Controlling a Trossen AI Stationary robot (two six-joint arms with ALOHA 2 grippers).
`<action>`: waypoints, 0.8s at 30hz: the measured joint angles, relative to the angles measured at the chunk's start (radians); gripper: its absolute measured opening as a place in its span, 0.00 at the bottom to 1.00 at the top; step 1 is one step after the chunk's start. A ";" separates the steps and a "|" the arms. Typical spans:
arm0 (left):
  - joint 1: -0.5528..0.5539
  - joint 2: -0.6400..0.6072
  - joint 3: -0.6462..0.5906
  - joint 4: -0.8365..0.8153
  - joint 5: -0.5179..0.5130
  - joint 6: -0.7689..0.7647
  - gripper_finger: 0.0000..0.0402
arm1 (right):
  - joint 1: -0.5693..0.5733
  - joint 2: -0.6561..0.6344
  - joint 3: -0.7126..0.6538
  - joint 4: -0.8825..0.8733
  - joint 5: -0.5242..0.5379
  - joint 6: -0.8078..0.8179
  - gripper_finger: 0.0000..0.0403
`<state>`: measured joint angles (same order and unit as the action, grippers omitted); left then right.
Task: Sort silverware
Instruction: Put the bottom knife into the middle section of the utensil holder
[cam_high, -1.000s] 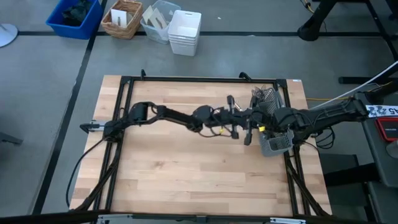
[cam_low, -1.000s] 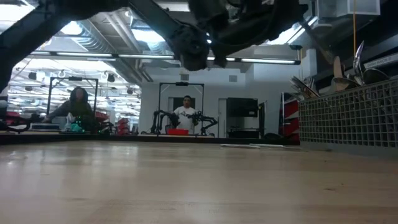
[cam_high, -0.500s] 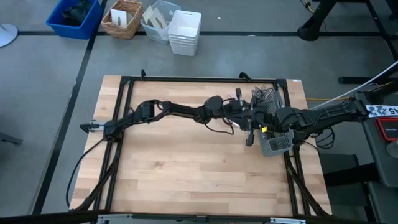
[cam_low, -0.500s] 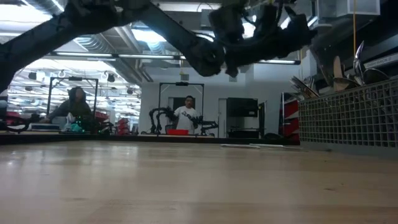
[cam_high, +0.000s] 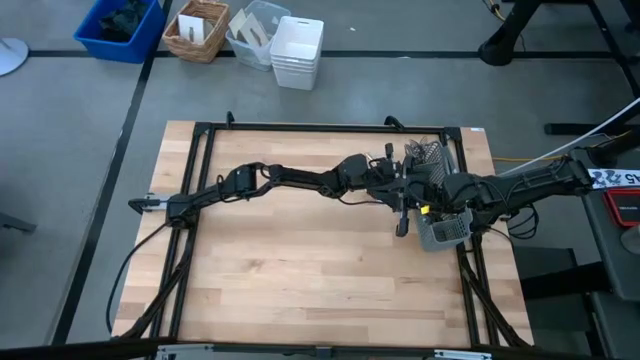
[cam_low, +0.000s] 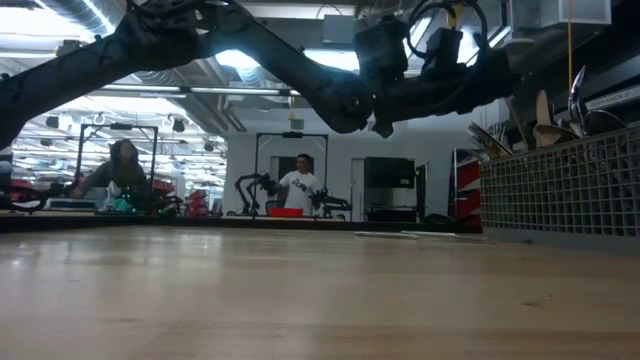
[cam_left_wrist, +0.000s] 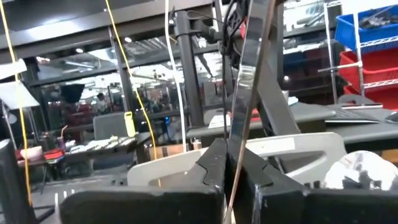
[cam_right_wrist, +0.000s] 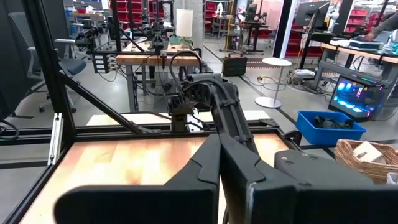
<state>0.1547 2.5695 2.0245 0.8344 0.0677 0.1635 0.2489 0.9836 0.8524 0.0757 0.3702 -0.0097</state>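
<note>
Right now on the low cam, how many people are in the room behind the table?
2. The first person is at far left behind a bench; the second person stands near centre. Others may be hidden behind the mesh caddy.

Silverware (cam_high: 428, 155) in caddy (cam_high: 443, 228) at table's (cam_high: 300, 270) right edge, both pincers alongside.

Past the far edge of my wooden table (cam_high: 300, 270) I see a blue bin (cam_high: 121, 27), a wicker basket (cam_high: 196, 29) and a white stack of tubs (cam_high: 297, 51) on the floor. A dark mesh caddy (cam_high: 438, 200) stands at the table's right edge. Two people (cam_low: 301, 184) stand far off in the room.
</note>
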 joint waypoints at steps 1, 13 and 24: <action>0.001 0.000 0.004 -0.006 0.000 0.000 0.00 | 0.000 0.000 0.000 0.000 0.000 0.000 0.03; 0.003 0.001 0.006 -0.071 -0.012 0.018 0.00 | 0.000 0.000 0.000 0.000 0.002 0.000 0.03; 0.006 0.001 0.006 -0.066 -0.014 0.048 0.05 | 0.000 0.000 0.000 0.000 0.002 0.000 0.03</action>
<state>0.1608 2.5702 2.0308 0.7685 0.0532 0.2115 0.2485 0.9837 0.8524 0.0753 0.3725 -0.0093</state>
